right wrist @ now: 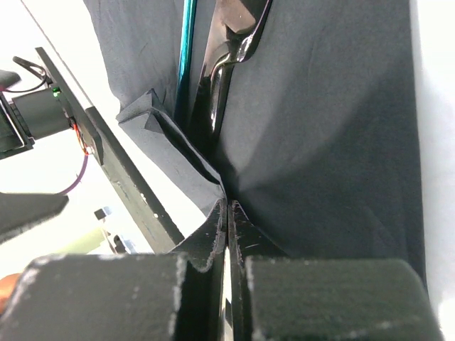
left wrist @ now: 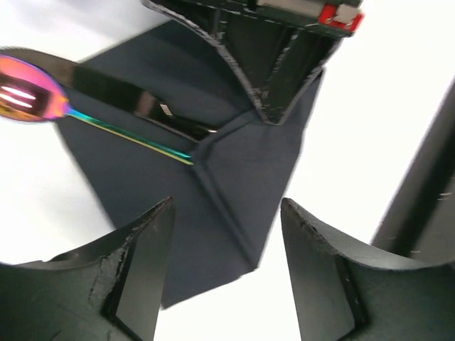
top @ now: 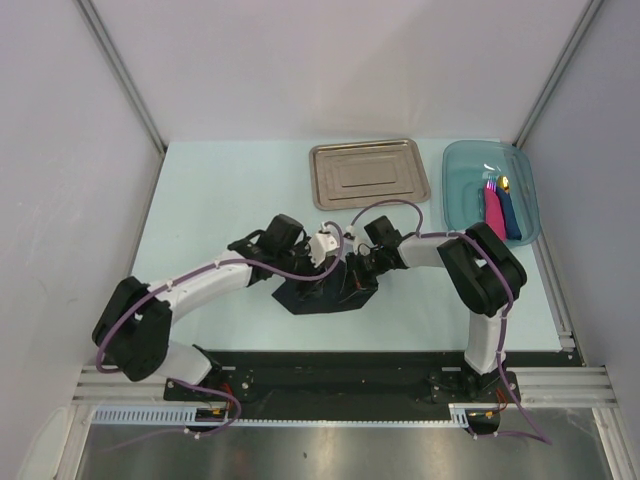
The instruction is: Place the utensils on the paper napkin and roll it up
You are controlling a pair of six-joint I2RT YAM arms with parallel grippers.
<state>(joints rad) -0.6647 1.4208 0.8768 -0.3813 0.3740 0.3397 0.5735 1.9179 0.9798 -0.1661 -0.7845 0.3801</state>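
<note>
Pinching a raised fold of the paper napkin (right wrist: 320,128), right hand (right wrist: 227,210) has its fingers pressed together, black paper caught between the tips. The fold runs up from the pinch toward 11 o'clock in the right wrist view, and both utensils lie in the crease just beyond it.

Left hand (left wrist: 227,213) has its fingers wide apart with nothing between them, over the napkin's near corner. Whether it touches the paper, cannot tell. In the left wrist view the right hand comes in at 12 o'clock and sits on the crease line.

Blue-handled utensil (left wrist: 35,91) lies at 10 o'clock, its shiny orange-red bowl off the napkin edge and its thin blue-green handle running under the fold. Dark utensil (left wrist: 121,94) lies just beside it, roughly parallel, on the napkin, with its far end also tucked at the crease.

In the top view the napkin sits mid-worktop (top: 220,200), mostly hidden by both wrists meeting over it.

Steel tray (top: 370,178) is at 12 o'clock from the napkin, well apart. Teal bin (top: 468,185) is at 2 o'clock by the right wall, holding a pink roll (top: 493,212) and a dark blue roll (top: 511,218) side by side, with utensil tips poking out the far ends.
</note>
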